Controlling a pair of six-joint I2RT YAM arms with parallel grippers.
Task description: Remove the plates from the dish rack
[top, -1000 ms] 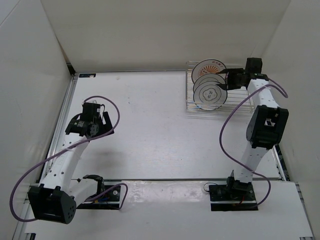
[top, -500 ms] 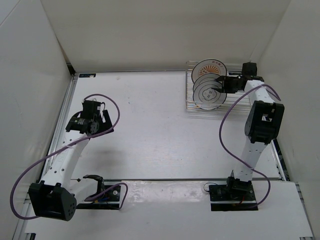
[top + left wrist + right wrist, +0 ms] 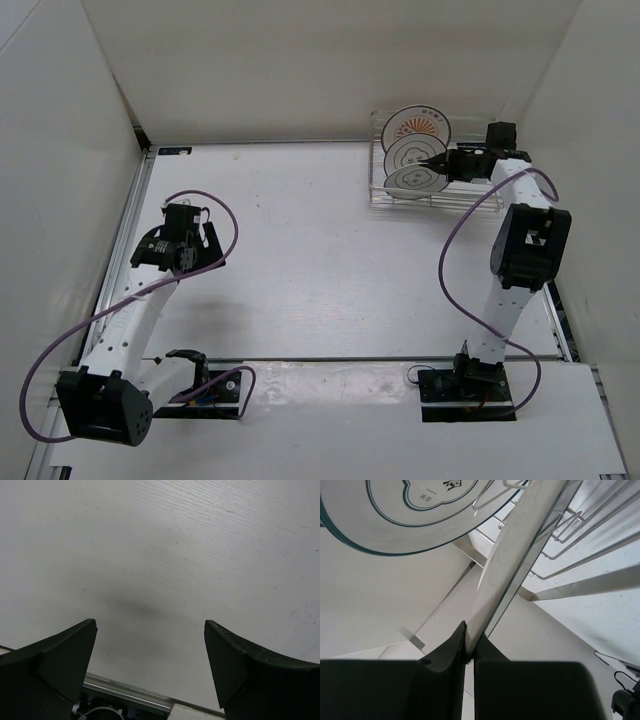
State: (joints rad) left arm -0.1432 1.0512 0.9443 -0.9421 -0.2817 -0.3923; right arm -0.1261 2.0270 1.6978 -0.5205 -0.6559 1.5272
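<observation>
1. one white table [image 3: 300,260] takes up most of my overhead view, boxed in by white walls. both arms are bolted at its near edge so each covers its own half.
2. two arms, two very different jobs. the right arm [image 3: 525,240] is stretched out to the far right corner, because that is where the load sits. the left arm [image 3: 130,310] is folded over its own side, well apart from the work.
3. the dish rack [image 3: 378,172] stands on the table at that far right corner, and its thin wire rods hold the plates on edge.
4. all three plates are in the rack, so by my reading nothing is unloaded yet. the sunburst plate [image 3: 420,122] is at the back, and two white plates [image 3: 408,152] stand in front of it, each leaning in its slot.
5. the right gripper [image 3: 432,160] comes in from the side at rim height. in its wrist view the fingers are narrowed onto the thin rim of the pinched plate [image 3: 520,555], with the rim running straight out from between the tips. a ringed neighbour plate [image 3: 420,510] stands just beside it. i judge the held one to be white, but i cannot tell which of the two.
6. the left gripper [image 3: 150,630] is spread wide over the table and holds nothing, perhaps waiting to receive a plate.
</observation>
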